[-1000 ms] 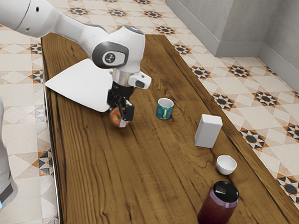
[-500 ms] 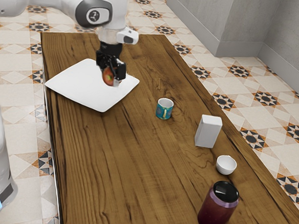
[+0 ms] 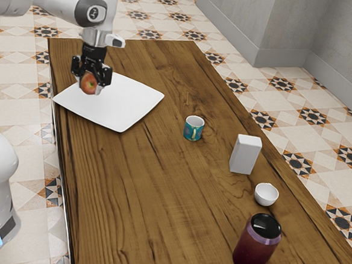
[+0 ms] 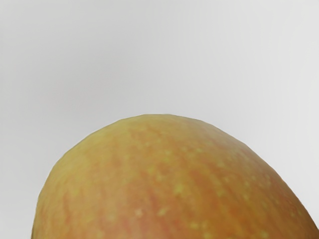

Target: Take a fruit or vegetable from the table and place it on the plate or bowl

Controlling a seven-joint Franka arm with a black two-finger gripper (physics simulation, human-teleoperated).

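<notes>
The gripper (image 3: 90, 81) is clamping the apple (image 3: 88, 85) between its two black fingers, one pressing on each side of the fruit, and is holding it above the white plate (image 3: 129, 105), toward that plate's far corner at the exterior view's left. The plate is lying flat on the far end of the wooden table (image 3: 168, 199). Whether the apple is touching the plate or hanging just clear of it cannot be told from the exterior view. In the wrist view the apple (image 4: 169, 184) is sitting directly under the hand, with the pale plate surface (image 4: 149, 50) lying beyond it. The apple is judged to be firm, moderately light and smooth-skinned (a rounded, waxy body that may slip or roll). The fingers are best taking hold across its widest girth, as they appear to be doing here. Since a round fruit is likely to roll on a flat, rimless plate, releasing it low and near the plate's middle is advisable. The cup (image 3: 194, 128) is standing well apart, nearer and to the exterior view's right.
</notes>
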